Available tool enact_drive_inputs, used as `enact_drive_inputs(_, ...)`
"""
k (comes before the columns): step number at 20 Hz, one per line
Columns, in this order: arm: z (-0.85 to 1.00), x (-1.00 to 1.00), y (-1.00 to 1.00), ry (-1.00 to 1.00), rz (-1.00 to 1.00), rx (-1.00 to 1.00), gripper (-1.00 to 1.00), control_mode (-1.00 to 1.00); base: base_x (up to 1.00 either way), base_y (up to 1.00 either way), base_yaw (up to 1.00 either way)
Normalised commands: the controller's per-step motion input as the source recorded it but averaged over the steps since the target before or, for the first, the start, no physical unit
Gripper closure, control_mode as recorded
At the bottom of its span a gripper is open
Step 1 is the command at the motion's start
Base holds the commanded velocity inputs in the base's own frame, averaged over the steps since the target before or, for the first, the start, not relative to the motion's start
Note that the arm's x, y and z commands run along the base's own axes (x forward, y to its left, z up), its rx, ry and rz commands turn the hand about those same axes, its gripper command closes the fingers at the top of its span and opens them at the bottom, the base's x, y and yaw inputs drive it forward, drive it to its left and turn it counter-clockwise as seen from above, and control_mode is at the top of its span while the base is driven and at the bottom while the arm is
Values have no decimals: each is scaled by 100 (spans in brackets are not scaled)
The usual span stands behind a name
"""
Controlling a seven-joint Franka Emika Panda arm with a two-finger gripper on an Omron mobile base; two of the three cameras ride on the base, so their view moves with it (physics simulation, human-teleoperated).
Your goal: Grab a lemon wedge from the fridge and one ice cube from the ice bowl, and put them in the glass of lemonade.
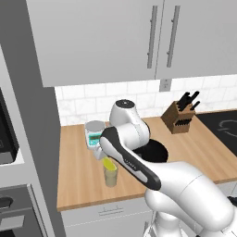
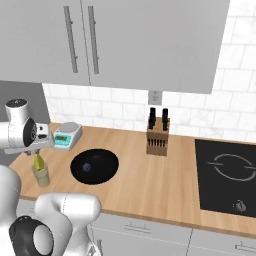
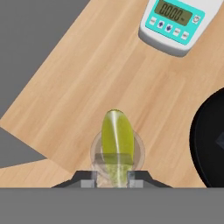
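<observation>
- The end effector (image 3: 112, 178) is seen poised directly over the glass of lemonade (image 3: 117, 154), its fingers parted, having let go of the lemon wedge (image 3: 116, 135)
- The wedge is leaned loose in the glass with its upper end out over the rim; whether it touches the liquid cannot be told
- The glass is stood on the table (image 1: 83, 171) near its front edge, just beside the ice bowl (image 2: 95, 166)
- The fetching of the wedge is judged done; it has been released into the glass, so that half is done
- A small dark object is seen in the ice bowl; the ice cube itself cannot be made out, so that half is judged not yet begun
- Further back a white scale (image 3: 175, 24) is set near the wall
</observation>
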Motion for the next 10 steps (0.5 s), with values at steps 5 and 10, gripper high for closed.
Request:
enact_drive_inputs(5,0,0,0,0,0,0,-100,-100,0,0,0)
enact_drive_inputs(10,0,0,0,0,0,0,-100,-100,0,0,0)
